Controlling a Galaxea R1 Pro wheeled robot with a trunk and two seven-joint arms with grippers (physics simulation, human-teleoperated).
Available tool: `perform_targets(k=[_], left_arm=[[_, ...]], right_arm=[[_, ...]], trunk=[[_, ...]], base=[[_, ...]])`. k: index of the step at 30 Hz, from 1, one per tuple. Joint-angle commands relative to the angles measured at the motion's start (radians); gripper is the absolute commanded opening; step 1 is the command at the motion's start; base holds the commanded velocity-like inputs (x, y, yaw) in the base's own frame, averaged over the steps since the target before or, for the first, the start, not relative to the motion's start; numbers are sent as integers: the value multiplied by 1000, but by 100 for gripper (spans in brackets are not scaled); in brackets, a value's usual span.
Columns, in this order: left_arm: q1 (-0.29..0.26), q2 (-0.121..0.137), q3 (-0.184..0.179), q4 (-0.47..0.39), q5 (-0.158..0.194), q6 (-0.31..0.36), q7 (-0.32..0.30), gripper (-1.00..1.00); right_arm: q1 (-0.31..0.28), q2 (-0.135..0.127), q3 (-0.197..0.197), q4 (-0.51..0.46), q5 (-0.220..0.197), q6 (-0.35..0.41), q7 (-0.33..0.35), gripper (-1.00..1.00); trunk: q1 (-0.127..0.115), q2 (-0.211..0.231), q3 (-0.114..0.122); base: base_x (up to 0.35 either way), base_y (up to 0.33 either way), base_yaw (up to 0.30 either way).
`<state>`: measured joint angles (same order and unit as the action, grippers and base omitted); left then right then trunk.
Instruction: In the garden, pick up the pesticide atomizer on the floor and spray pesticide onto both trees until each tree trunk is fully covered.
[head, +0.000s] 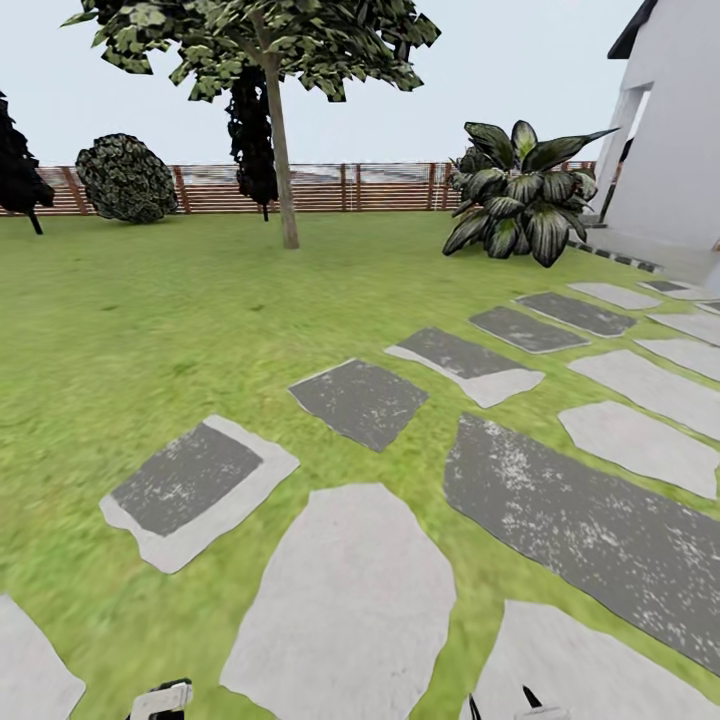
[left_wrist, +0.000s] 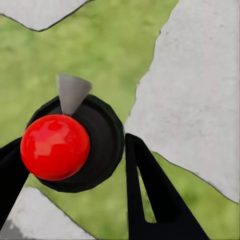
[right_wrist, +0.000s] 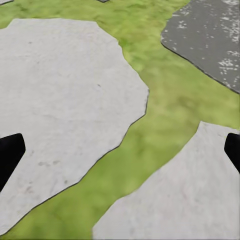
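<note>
Your left gripper (left_wrist: 70, 170) clenches the sprayer (left_wrist: 75, 145) for carrying; the tree (head: 280, 170) stands at eleven o'clock.

The head view looks forward and down over the lawn (head: 150, 330) toward a distant fence (head: 330, 187). Both wrist views face straight down, close above grass and stepping stones (right_wrist: 65, 100), ground shared with the head view's foreground.

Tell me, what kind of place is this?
Most likely a home garden: a grass lawn crossed by grey stepping stones, a tree, and a slatted wooden fence behind.
</note>
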<state>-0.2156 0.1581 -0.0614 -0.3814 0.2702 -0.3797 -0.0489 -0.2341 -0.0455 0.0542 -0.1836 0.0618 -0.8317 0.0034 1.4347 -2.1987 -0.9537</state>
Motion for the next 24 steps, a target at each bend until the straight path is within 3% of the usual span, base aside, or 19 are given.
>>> perform_targets(k=[1,19,24], left_arm=[[-1,1,-6,1,11,-4,-3,-100],[-1,-1,-6,2,12,-4,-3,-100],[-1,-2,-6,2,12,-4,-3,-100]], right_arm=[[-1,0,5,2,-2,-3,-1,100],[-1,5,2,2,-6,-4,-7,100],[-1,6,1,2,-7,-4,-8,100]], trunk=[[0,0,-1],[0,0,-1],[0,0,-1]], base=[[340,0,0],[340,0,2],[340,0,213]])
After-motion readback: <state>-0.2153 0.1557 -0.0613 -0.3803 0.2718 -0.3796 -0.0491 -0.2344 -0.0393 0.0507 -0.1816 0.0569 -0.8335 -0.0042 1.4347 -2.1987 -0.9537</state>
